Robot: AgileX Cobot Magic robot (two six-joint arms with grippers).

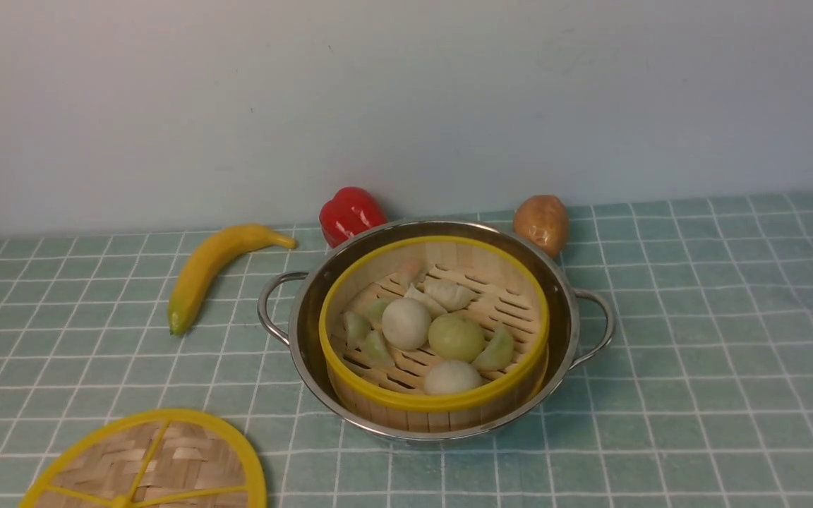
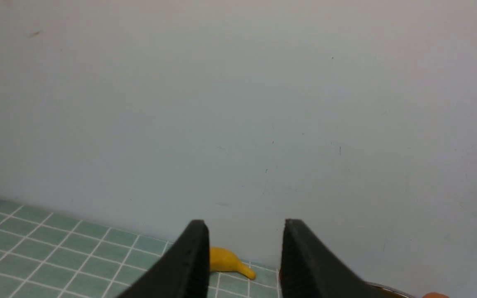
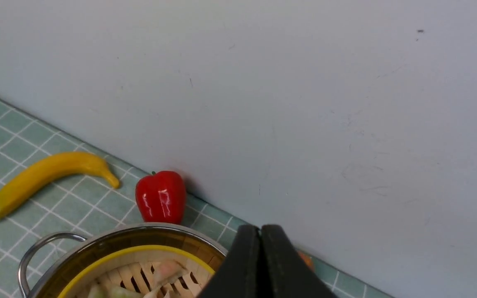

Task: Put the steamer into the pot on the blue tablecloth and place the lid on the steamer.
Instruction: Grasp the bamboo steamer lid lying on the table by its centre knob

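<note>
- The steamer (image 1: 435, 408) is seated inside the pot (image 1: 563, 310), midway across the blue tablecloth (image 1: 696, 353), toward its far edge.
- The lid (image 1: 166, 458) is laid flat at the near edge, leftward, apart from the pot.
- The left gripper (image 2: 245, 227) is seen parted, with nothing between.
- The right gripper (image 3: 260, 228) is pressed shut, empty.

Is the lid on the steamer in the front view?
No, the lid lies on the blue tablecloth, apart from the steamer, whose food shows uncovered.
</note>
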